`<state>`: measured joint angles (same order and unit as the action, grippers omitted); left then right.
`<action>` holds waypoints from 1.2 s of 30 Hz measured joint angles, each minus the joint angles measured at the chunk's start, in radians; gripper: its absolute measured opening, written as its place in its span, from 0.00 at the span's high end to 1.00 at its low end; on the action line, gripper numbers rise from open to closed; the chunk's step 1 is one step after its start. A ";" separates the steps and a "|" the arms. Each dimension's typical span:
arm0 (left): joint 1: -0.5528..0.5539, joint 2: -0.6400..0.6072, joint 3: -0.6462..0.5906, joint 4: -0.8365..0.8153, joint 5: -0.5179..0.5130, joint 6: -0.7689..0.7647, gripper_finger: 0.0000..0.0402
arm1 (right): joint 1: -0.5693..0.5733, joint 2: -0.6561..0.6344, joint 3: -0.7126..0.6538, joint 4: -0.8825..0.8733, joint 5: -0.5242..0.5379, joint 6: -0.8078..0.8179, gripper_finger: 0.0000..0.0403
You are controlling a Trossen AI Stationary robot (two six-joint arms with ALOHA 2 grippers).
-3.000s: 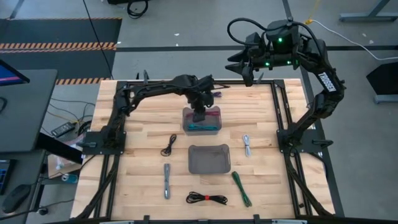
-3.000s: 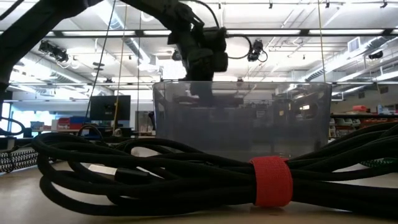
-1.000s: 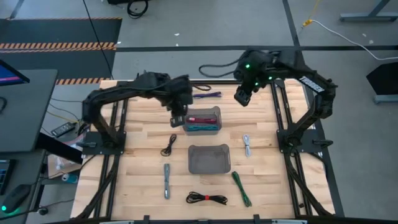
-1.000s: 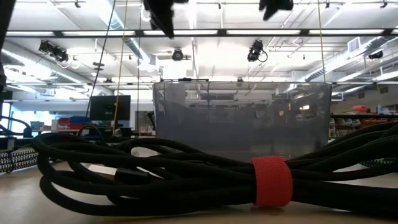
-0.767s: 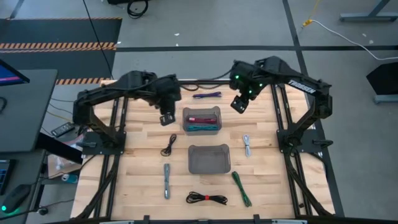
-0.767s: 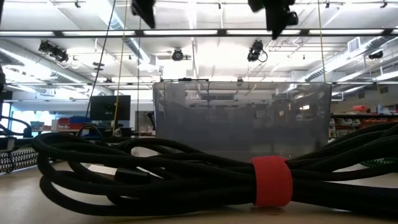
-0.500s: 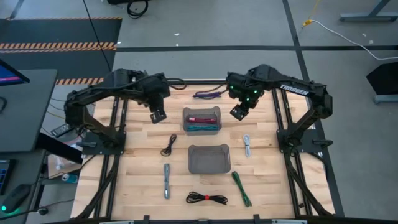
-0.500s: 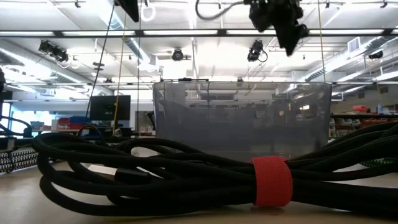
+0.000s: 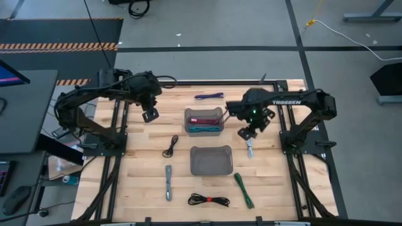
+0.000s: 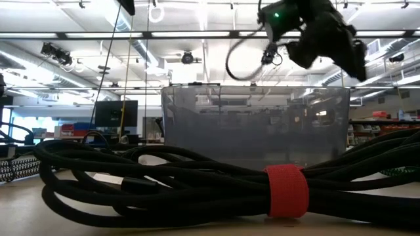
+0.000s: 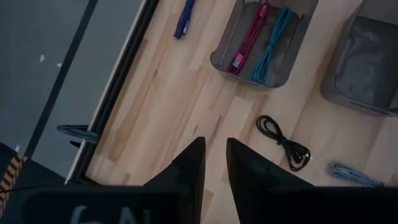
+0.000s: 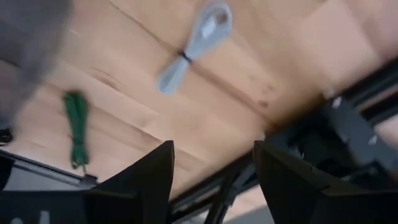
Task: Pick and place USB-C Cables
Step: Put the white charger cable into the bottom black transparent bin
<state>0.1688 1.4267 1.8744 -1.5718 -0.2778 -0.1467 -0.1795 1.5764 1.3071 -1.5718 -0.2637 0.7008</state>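
Note:
The far bin (image 9: pixel 204 121) holds a maroon cable (image 11: pixel 250 38) and a teal cable (image 11: pixel 273 43). On the bare wood lie a purple cable (image 9: pixel 208 96), a thin black cable (image 9: pixel 171 146), a grey braided cable (image 9: pixel 168 182), a black cable with a red strap (image 9: pixel 209 200), a green cable (image 9: pixel 244 190) and a white cable (image 9: pixel 250 147). My right gripper (image 9: pixel 248 133) is coming down open toward the white cable (image 12: pixel 193 43). My left gripper (image 9: pixel 149 115) hangs over the table's far left part, its fingers (image 11: pixel 196 165) almost together and holding nothing.
An empty grey bin (image 9: pixel 211 160) stands at the table's middle, near side of the far bin. In the low view, the black cable with its red strap (image 10: pixel 286 190) fills the foreground before that bin (image 10: pixel 256 124). Black frame rails (image 9: pixel 281 110) run along both sides of the table.
My left gripper has drawn back up from over the far bin toward the table's far left corner. My right gripper has swung from the far edge toward the near side and down toward the white cable. The maroon cable has settled in the far bin.

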 joint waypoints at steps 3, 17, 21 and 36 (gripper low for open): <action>0.000 -0.005 0.000 0.001 0.000 0.000 0.82 | 0.042 0.000 -0.059 0.000 -0.002 0.084 0.44; 0.000 -0.006 0.000 0.001 0.000 0.010 0.82 | 0.250 0.000 -0.213 0.358 0.101 0.572 0.44; 0.000 -0.006 0.000 0.001 0.000 0.012 0.82 | 0.268 0.000 -0.242 0.475 0.168 0.677 0.44; 0.000 -0.005 0.000 0.001 0.001 0.008 0.82 | 0.304 0.000 -0.418 0.648 0.231 0.894 0.46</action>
<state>0.1688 1.4220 1.8744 -1.5711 -0.2772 -0.1387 0.1249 1.5764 0.8894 -0.9239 -0.0330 1.5949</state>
